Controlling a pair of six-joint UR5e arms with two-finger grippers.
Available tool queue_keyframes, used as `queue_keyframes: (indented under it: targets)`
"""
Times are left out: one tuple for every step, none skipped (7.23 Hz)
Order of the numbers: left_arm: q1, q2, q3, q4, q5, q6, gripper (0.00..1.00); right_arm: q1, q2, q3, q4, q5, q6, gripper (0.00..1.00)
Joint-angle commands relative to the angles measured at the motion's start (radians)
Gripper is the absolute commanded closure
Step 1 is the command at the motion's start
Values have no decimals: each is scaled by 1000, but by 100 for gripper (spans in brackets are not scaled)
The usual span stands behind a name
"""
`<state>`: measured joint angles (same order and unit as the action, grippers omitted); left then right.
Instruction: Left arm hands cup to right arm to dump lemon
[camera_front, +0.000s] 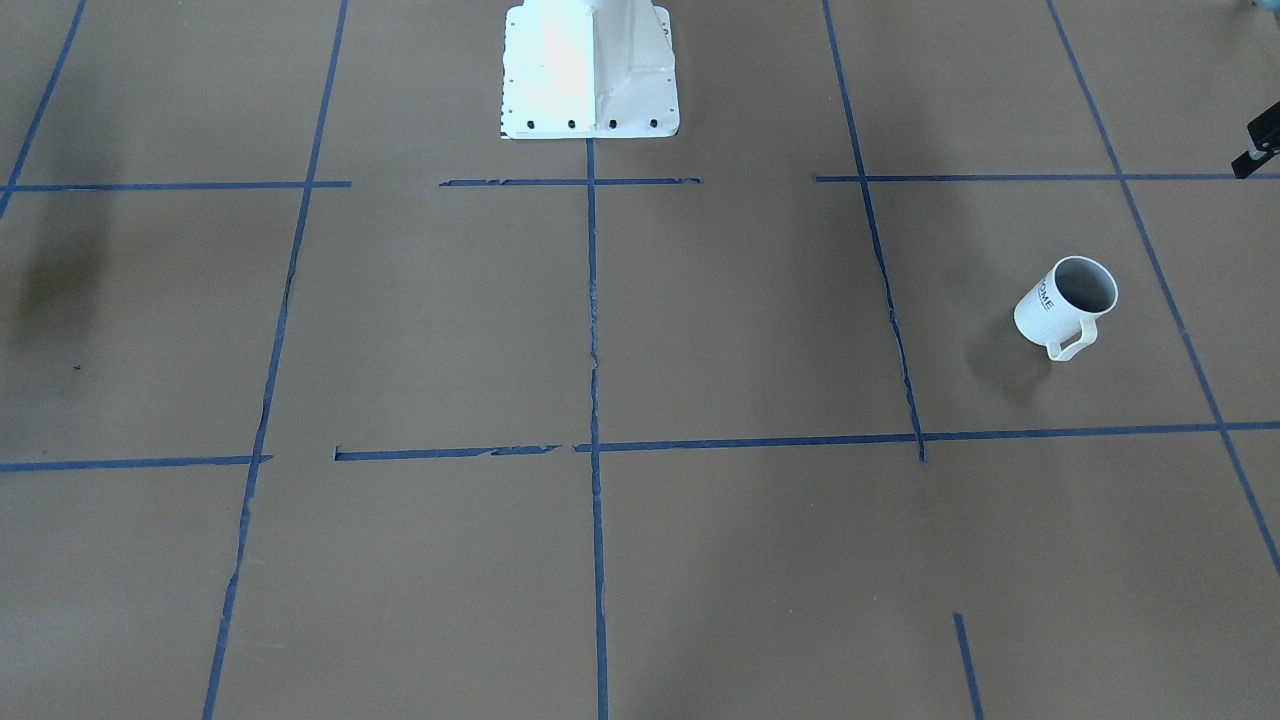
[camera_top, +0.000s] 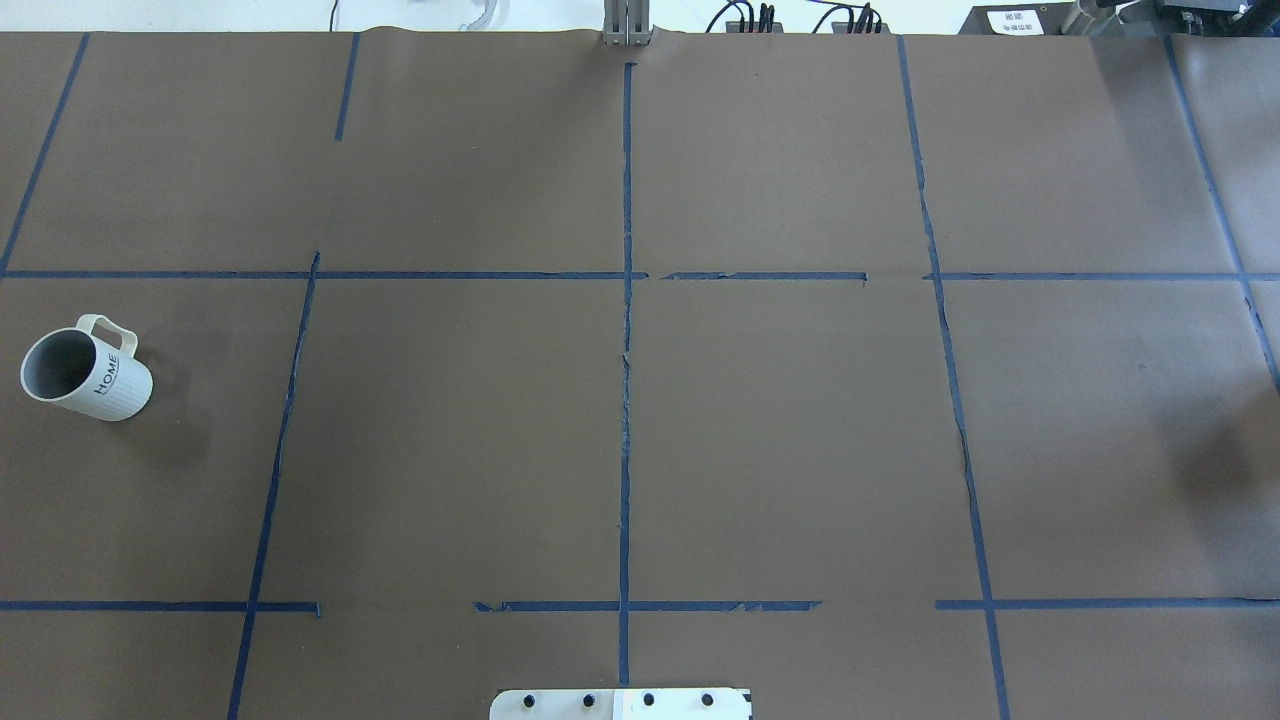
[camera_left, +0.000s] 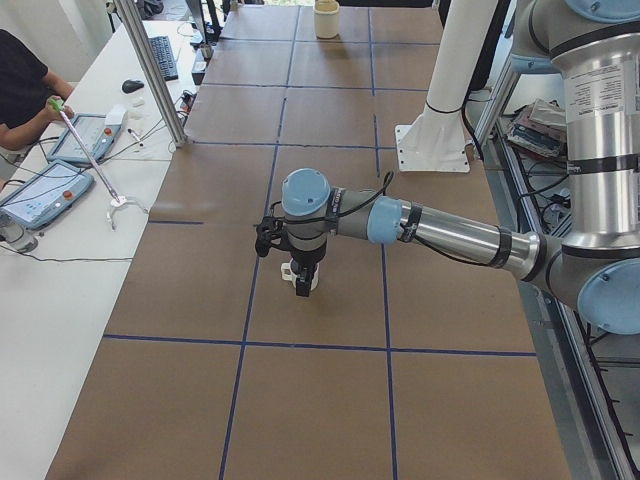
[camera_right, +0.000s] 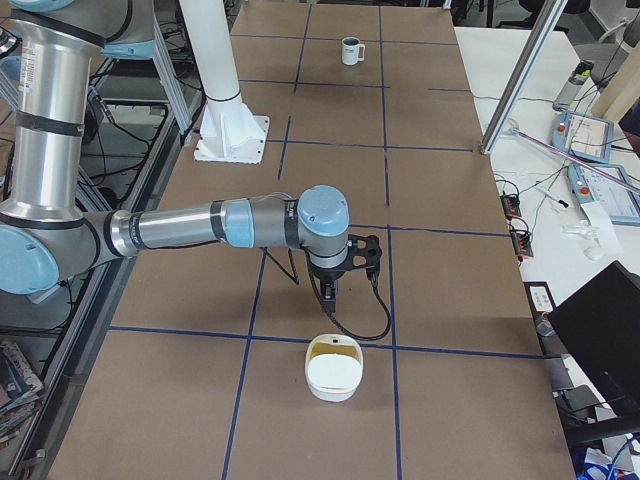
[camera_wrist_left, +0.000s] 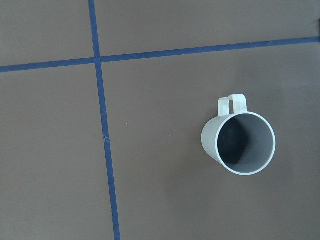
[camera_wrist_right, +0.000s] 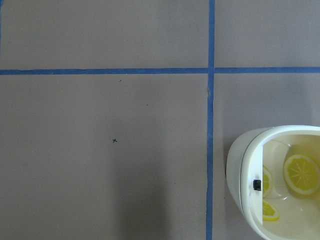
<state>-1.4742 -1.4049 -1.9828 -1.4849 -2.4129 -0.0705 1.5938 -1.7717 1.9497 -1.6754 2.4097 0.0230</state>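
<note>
Cup (camera_wrist_left: 245, 145) sits right under the left wrist cam, upright on the brown tabletop (camera_wrist_left: 160, 190). It's grey inside, with the handle pointing away from the robot's base. It's way over on the robot's left side, inside a square of blue tape (camera_wrist_left: 102, 135) and touching none of the lines. The left arm (camera_left: 440, 230) reaches out over it and the left tool (camera_left: 302, 290) hangs close above; honestly can't tell if it's released or clenched. At the other end of the tabletop, the right arm (camera_right: 200, 225) has the right tool (camera_right: 330, 296) near a white tub (camera_right: 333, 372) with lemon slices (camera_wrist_right: 301, 174) in it. Can't tell that tool's state either.
</note>
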Motion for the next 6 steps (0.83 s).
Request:
queue_keyframes:
  targets:
    - [0,-3,1,-1,0,1,0,0,-2,0,-1,2,0,0]
    - [0,-3,-4,-2,1,1,0,0,-2,3,-1,6,2,0]
    - [0,-3,-1,-2,1,1,0,0,-2,3,-3,9,2,0]
    - [0,-3,-1,-2,1,1,0,0,-2,0,-3,11,3,0]
    - [0,-3,-1,-2,1,1,0,0,-2,2,-3,11,3,0]
    - [0,-3,-2,-2,1,1,0,0,-2,0,-3,11,3,0]
